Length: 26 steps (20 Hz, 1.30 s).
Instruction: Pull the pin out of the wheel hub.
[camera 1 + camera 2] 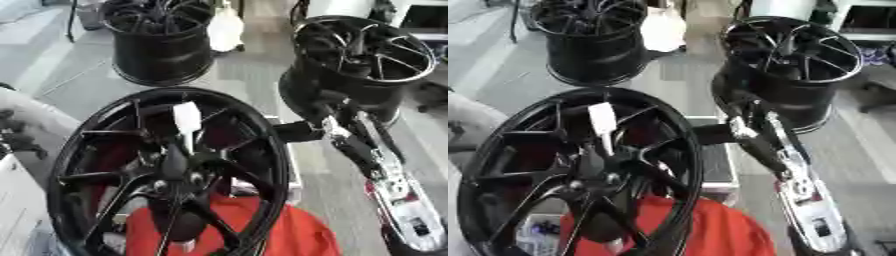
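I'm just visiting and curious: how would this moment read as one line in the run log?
task: pull pin | near wheel: face up over red cloth | right hand: at the rim's right edge, fingers unclear | pin: not made out | left hand: unseen

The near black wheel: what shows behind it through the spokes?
Behind the near black wheel, red cloth shows through the lower spokes and past the rim. A white tag lies on its upper spokes. What the cloth covers, and any pin at the hub, cannot be seen.

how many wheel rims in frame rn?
3. The near wheel fills the lower left, over a red cloth. A second wheel stands at the far left, a third wheel at the far right behind the right hand. More may sit outside the frame.
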{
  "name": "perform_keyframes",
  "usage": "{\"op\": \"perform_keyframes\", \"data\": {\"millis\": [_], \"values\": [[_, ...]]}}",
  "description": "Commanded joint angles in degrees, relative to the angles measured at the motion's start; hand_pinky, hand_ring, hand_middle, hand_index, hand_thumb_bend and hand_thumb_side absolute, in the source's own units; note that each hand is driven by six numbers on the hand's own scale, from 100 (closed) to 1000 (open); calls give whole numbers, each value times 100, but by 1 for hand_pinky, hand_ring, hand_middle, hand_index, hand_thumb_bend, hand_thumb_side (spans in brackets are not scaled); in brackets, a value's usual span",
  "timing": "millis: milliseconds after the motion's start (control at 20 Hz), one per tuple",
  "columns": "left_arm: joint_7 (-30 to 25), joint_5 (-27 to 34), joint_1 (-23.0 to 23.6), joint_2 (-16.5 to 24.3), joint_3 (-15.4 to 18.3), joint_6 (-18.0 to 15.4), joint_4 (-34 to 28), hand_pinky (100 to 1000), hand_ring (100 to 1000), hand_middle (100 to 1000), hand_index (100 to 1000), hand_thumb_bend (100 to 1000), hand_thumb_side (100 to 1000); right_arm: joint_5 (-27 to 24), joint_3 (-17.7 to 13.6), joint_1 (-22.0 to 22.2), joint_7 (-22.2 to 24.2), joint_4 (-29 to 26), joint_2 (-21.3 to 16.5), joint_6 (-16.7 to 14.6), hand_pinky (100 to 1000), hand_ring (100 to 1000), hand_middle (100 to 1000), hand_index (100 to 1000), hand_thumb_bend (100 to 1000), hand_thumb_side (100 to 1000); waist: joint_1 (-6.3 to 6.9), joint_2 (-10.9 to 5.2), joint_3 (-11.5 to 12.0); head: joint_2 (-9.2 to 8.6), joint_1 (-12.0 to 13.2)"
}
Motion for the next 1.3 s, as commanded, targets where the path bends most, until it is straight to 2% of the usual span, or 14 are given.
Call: {"op": "perform_keyframes", "data": {"millis": [50, 250, 450, 550, 750, 950, 1000, 1050, 1200, 1300], "values": [[-15, -10, -29, 71, 1, 3, -117, 637, 600, 646, 815, 100, 716, 110, 49, -241, 111, -164, -312, 42, 671, 657, 714, 871, 100, 501, 1, -66, 21, -22, -14], [-36, -14, -15, 82, -19, 4, -108, 637, 601, 647, 815, 100, 717, 172, 258, -777, 459, -261, -816, 211, 683, 673, 734, 886, 100, 484, -17, -91, 60, -3, -31], [-57, -14, -5, 98, -38, -2, -102, 637, 601, 646, 815, 100, 716, 207, 612, -1531, 1084, -370, -1381, 404, 704, 705, 769, 903, 100, 451, -29, -113, 103, 14, -44], [-66, -15, 1, 102, -46, -2, -98, 637, 601, 646, 815, 100, 716, 196, 901, -2018, 1530, -403, -1656, 492, 716, 733, 795, 911, 100, 435, -36, -122, 127, 19, -47], [-87, -22, 1, 106, -65, -2, -91, 637, 600, 646, 815, 100, 716, 131, 1525, -2924, 2509, -278, -1941, 706, 741, 780, 854, 929, 100, 408, -55, -130, 162, 26, -60], [-104, -26, -13, 115, -82, -7, -92, 637, 600, 645, 815, 100, 715, 115, 2120, -3733, 3552, 61, -1860, 849, 772, 840, 899, 946, 100, 390, -65, -120, 205, 4, -68], [-104, -26, -16, 120, -82, -9, -94, 637, 600, 645, 815, 100, 715, 131, 2230, -3886, 3774, 157, -1806, 857, 785, 859, 911, 952, 136, 375, -67, -117, 214, 1, -72], [-105, -28, -20, 127, -84, -11, -95, 637, 600, 645, 815, 100, 714, 169, 2363, -4044, 4022, 256, -1735, 853, 792, 870, 923, 954, 110, 370, -72, -112, 229, -5, -85], [-114, -26, -34, 139, -95, -15, -97, 637, 601, 645, 815, 100, 715, 381, 2634, -4404, 4658, 562, -1469, 779, 806, 886, 933, 957, 114, 331, -84, -98, 264, -29, -110], [-126, -24, -45, 143, -106, -16, -96, 637, 601, 645, 815, 100, 714, 532, 2724, -4551, 4923, 773, -1283, 696, 822, 898, 937, 960, 115, 297, -90, -92, 287, -39, -125]]}}
